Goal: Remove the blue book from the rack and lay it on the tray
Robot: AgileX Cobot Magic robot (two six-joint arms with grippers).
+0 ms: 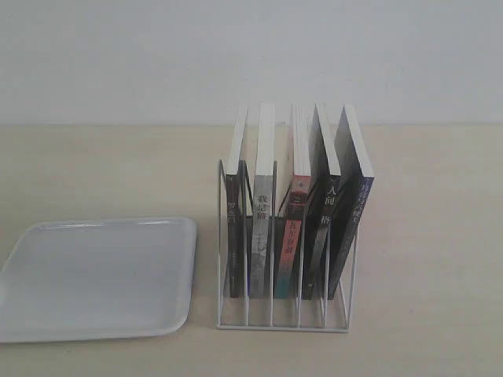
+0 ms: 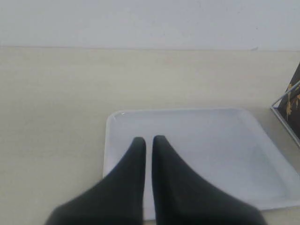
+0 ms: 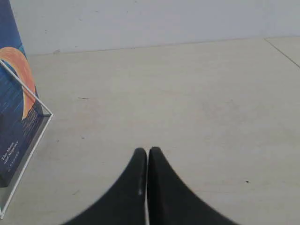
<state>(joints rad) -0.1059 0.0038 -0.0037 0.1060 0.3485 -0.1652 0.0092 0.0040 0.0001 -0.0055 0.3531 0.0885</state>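
Right gripper [image 3: 148,151], jaws pressed together, hangs over the table [image 3: 187,93] beside the rack [image 1: 283,323]; left gripper [image 2: 149,138], likewise closed, hovers over the tray [image 1: 94,279]. Only the right wrist view shows the crescent cover of the blue book [image 3: 14,122]; the exterior view gives just its blurred spine, in the rack's slot farthest from the tray.

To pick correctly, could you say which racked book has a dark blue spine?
The blue book, rightmost in the rack; the black-spined book stands beside it.
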